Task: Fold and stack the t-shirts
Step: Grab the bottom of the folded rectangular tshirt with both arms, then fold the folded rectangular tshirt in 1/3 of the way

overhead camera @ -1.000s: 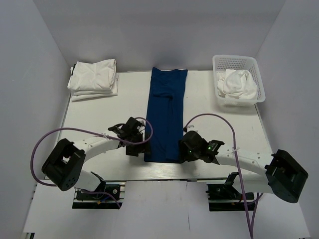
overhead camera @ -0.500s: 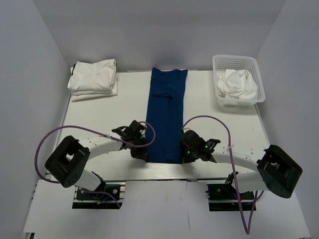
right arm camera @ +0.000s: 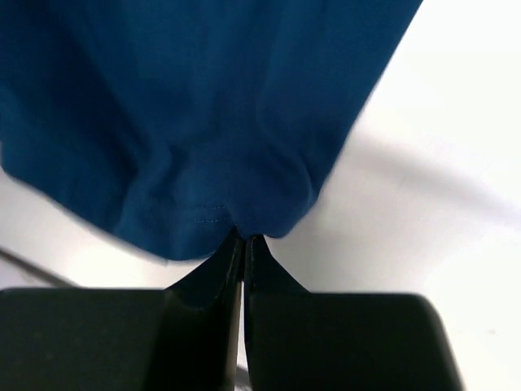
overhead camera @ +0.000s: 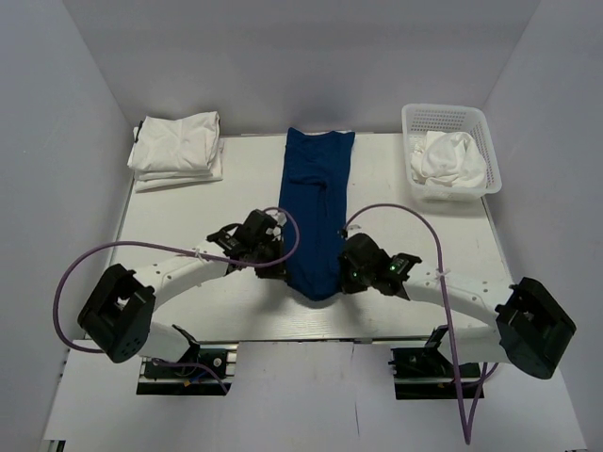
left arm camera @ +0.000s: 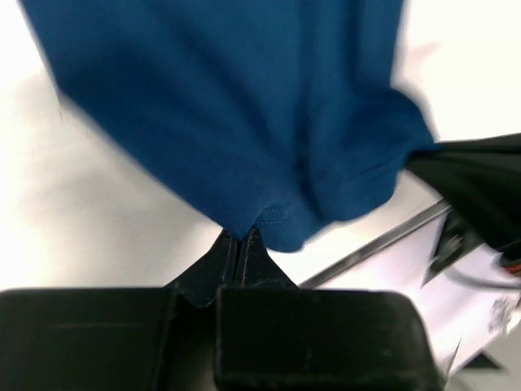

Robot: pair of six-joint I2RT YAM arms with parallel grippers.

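White tabletop [overhead camera: 188,217], pale grey walls on 3 sides. Down its centre lies 1 royal blue cloth t-shirt [overhead camera: 317,193], folded into a long narrow strip, far end at the back edge. The left gripper [left arm camera: 242,240] is clamped tight on the near-left hem corner; the right gripper [right arm camera: 244,238] is clamped tight on the near-right corner. Near hem sags to a rounded point between the 2. At far left sit the folded white t-shirts [overhead camera: 177,149], stacked. At far right, 1 crumpled white t-shirt [overhead camera: 450,158] fills the white plastic mesh basket [overhead camera: 443,117].
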